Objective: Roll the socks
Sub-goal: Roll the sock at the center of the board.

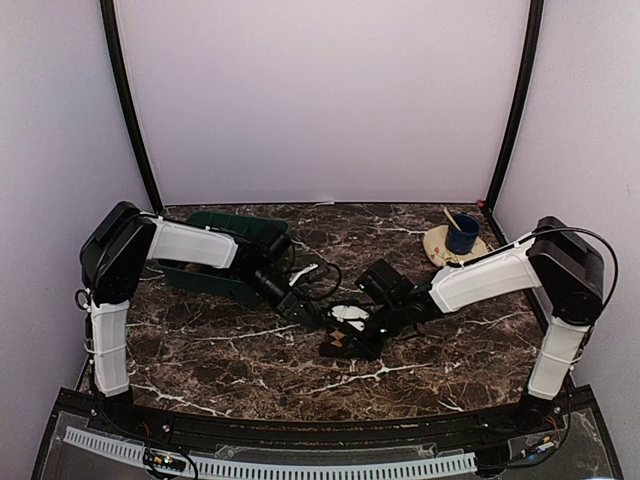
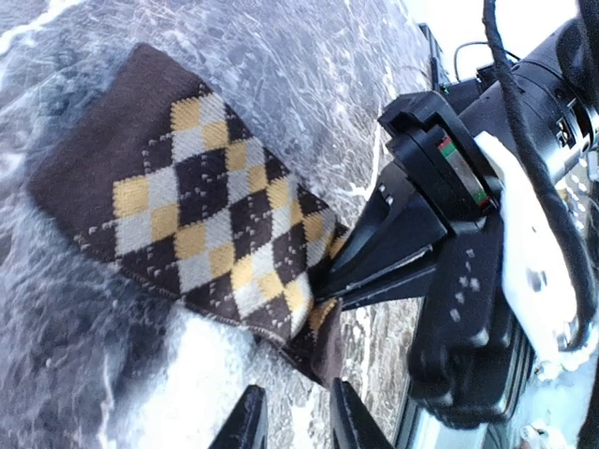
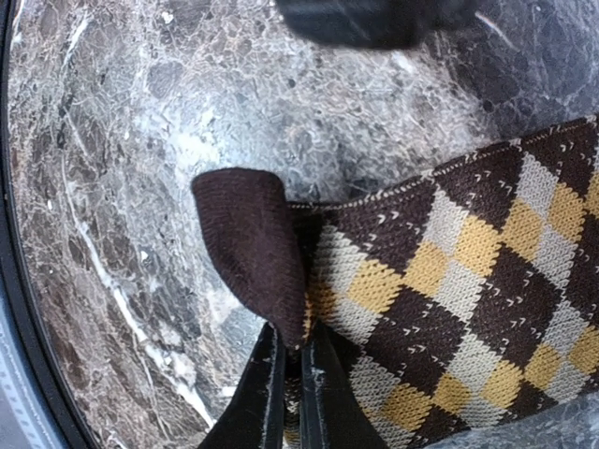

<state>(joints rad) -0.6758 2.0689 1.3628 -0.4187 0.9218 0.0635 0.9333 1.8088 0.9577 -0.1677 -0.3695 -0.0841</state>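
Observation:
A brown, yellow and grey diamond-checkered sock [image 2: 197, 215] lies flat on the marble table near the middle [image 1: 340, 338]. One dark brown end [image 3: 248, 243] is folded up off the table. My right gripper [image 3: 295, 369] is shut on the sock's edge beside that fold, and its black fingers [image 2: 374, 267] show pinching the cloth in the left wrist view. My left gripper [image 2: 295, 421] hovers just short of the same lifted corner, open, with only bare marble between its fingertips. In the top view both grippers meet over the sock, the left [image 1: 312, 315] and the right [image 1: 358, 335].
A dark green tray [image 1: 225, 225] stands at the back left behind my left arm. A tan plate [image 1: 440, 250] carrying a blue cup [image 1: 462, 235] with a stick in it sits at the back right. Pale walls close the table on three sides.

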